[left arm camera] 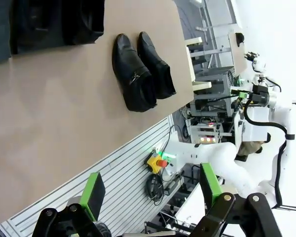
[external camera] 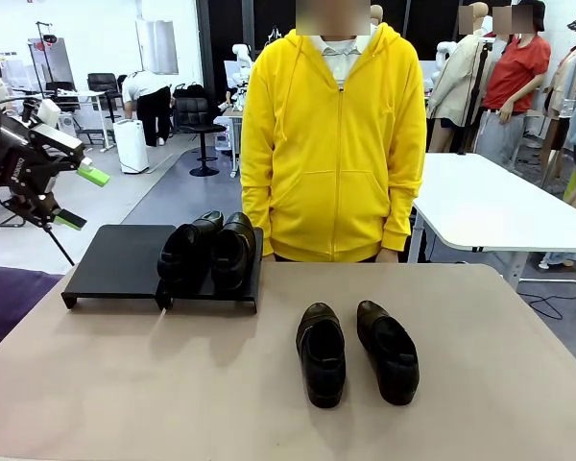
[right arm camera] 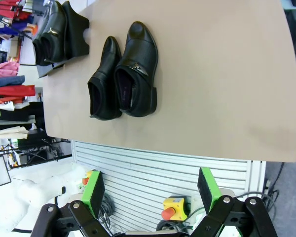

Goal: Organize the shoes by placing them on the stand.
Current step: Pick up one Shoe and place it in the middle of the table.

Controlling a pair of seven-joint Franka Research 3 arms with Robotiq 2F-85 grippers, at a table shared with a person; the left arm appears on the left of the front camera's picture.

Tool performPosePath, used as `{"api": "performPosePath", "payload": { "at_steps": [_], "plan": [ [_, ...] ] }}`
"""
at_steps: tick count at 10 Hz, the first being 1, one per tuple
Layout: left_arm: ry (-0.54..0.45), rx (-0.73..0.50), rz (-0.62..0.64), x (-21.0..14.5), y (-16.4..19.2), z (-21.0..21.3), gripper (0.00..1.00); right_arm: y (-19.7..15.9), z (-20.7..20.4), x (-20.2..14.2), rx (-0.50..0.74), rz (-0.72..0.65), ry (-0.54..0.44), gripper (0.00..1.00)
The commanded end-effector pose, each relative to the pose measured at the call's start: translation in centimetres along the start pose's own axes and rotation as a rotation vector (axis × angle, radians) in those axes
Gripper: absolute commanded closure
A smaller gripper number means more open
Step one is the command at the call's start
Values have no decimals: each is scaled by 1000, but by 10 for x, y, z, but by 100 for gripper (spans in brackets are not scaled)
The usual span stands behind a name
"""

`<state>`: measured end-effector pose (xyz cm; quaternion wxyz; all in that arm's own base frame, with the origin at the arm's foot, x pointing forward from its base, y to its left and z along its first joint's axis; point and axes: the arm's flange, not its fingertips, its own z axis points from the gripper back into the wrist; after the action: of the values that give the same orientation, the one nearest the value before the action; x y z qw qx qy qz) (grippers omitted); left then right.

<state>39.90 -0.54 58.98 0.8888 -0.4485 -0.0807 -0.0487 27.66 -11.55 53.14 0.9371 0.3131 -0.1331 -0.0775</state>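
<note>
Jaws on both arms stand spread wide with nothing between them. The left gripper hangs in the air off the tabletop's left edge, beside the stand. The right gripper is held back off the near edge, its green pads apart and bare. Two of the shoes sit side by side on the right end of the stand, which lies along the far edge toward the far left corner of the tabletop. The stand's left part is bare. The other two shoes rest upright on their soles, close together but just apart, right of the middle of the tabletop and well clear of the stand. A person in a yellow hooded top stands at the far edge. To my eye these loafers are light enough for one gripper each. The sole and heel look stiff, but the leather upper should give under a squeeze, and its slight gloss could let the pads slide. I would pinch the side wall at the open collar, one finger inside and one outside, where the rim is firm. Squeezing across the rounded toe seems likelier to slip. Held by the collar, the toe may droop, so the shoe wants a level set-down on the stand's bare end.
</note>
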Motion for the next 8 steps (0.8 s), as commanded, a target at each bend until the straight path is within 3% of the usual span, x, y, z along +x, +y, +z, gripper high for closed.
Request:
{"api": "performPosePath", "payload": {
  "at_steps": [1, 6, 7, 8],
  "plan": [
    [13, 4, -2, -2, 0, 2, 0, 2, 3, 2, 15, 10, -1, 0],
    [13, 4, -2, -2, 0, 2, 0, 0, 0, 0, 0, 0, 0, 0],
    [13, 4, -2, -2, 0, 2, 0, 15, 0, -5, -98, -42, -1, 0],
    [13, 4, -2, -2, 0, 2, 0, 57, -25, 18, -202, 29, 30, 0]
  ]
}}
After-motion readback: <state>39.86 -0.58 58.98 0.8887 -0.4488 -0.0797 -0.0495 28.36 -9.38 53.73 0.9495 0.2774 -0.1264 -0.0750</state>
